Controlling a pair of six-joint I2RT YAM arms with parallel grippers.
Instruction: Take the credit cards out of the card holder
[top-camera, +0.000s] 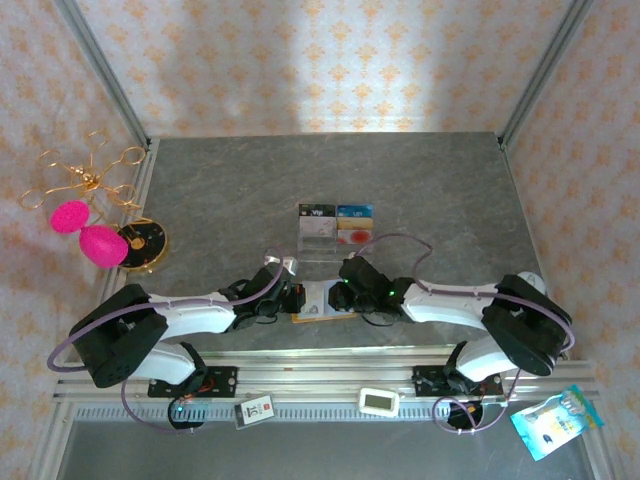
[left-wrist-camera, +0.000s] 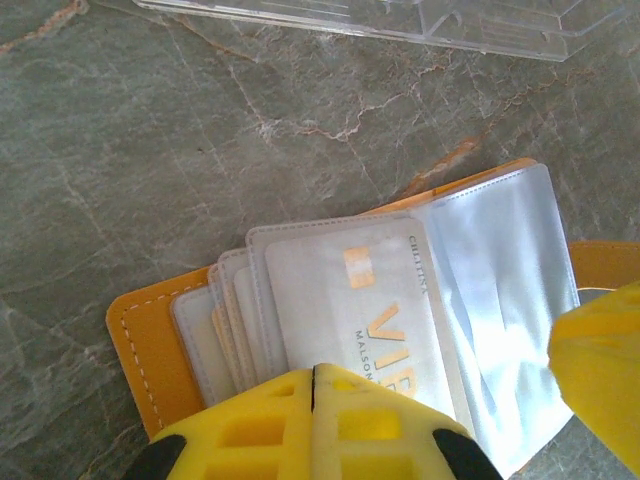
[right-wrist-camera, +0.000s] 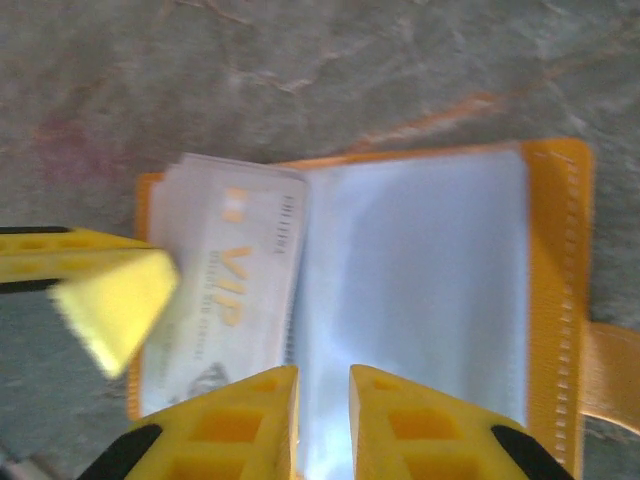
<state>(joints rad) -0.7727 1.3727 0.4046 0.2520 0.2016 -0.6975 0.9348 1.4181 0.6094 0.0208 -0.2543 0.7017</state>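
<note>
The card holder (top-camera: 318, 302) lies open and flat on the grey tabletop (top-camera: 200, 200), close to the middle of the near edge, between the two arms. Its orange cover (left-wrist-camera: 140, 340) faces down and a fan of clear plastic sleeves (left-wrist-camera: 500, 270) faces up. The top sleeve on the left half holds a pale credit card (left-wrist-camera: 350, 320) with gold "VIP" lettering. More sleeves are stacked under it, and what they hold is too hidden to tell.

The left fingers (left-wrist-camera: 290, 400) are closed tip to tip with nothing seen between them, and they sit over the left edge of that card. The right fingers (right-wrist-camera: 285, 400) stand a narrow gap apart over the pale sleeve on the right half (right-wrist-camera: 420, 270). Nothing is clearly caught between them.

Just beyond the card holder, toward the far edge, stands a clear tray (top-camera: 312, 238) with compartments. Its far-left compartment holds a dark card (top-camera: 315, 211), the far-right one a blue card (top-camera: 356, 211), and the near-right one a red-and-gold card (top-camera: 356, 237).
</note>
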